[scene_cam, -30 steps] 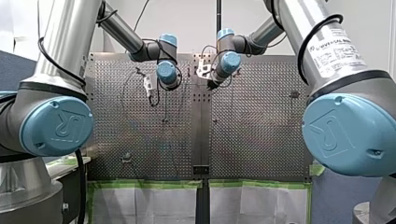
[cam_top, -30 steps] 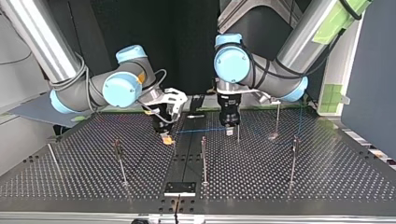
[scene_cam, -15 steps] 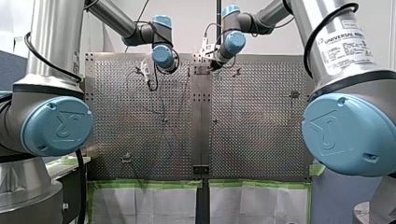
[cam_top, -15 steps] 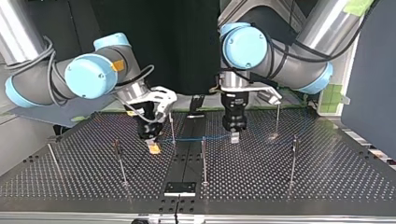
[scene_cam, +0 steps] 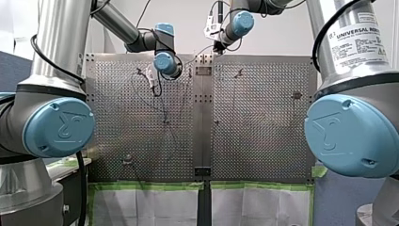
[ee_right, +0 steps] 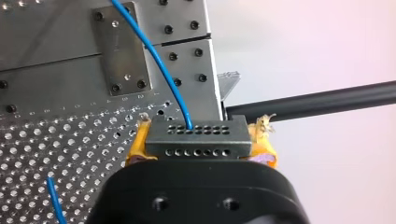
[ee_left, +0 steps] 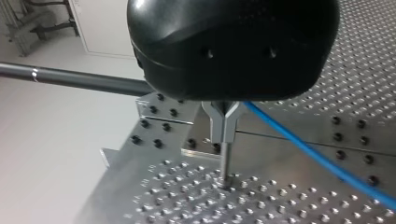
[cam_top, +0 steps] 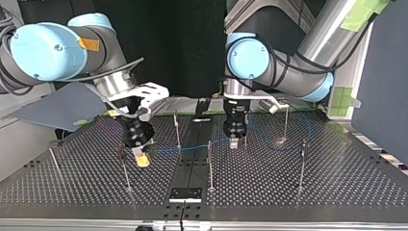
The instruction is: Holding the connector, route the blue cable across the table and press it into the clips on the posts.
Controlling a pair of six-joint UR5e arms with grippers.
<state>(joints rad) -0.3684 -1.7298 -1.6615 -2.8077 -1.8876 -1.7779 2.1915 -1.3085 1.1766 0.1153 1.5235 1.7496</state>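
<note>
In the right wrist view my right gripper (ee_right: 196, 154) is shut on a grey connector (ee_right: 196, 137) with rows of holes, held between yellow pads (ee_right: 136, 144). The blue cable (ee_right: 159, 65) leaves the connector's top. In the top view that gripper (cam_top: 141, 159) hangs low at the left, and the cable (cam_top: 192, 146) runs from it past the top of a post (cam_top: 210, 163) to my left gripper (cam_top: 234, 140), whose black body points straight down. In the left wrist view the metal fingers (ee_left: 224, 119) are shut, with the cable (ee_left: 303, 144) coming out beside them.
Several thin posts stand on the perforated table (cam_top: 288, 192): one beside the right gripper (cam_top: 124, 168), one behind the cable (cam_top: 176, 127), and two at the top view's right (cam_top: 286, 122) (cam_top: 302, 163). A black plate (cam_top: 185, 194) lies at the near edge.
My right gripper has carried the connector toward the top view's left and nearer that camera, drawing the cable out longer. My left gripper has stayed almost in place, shut.
</note>
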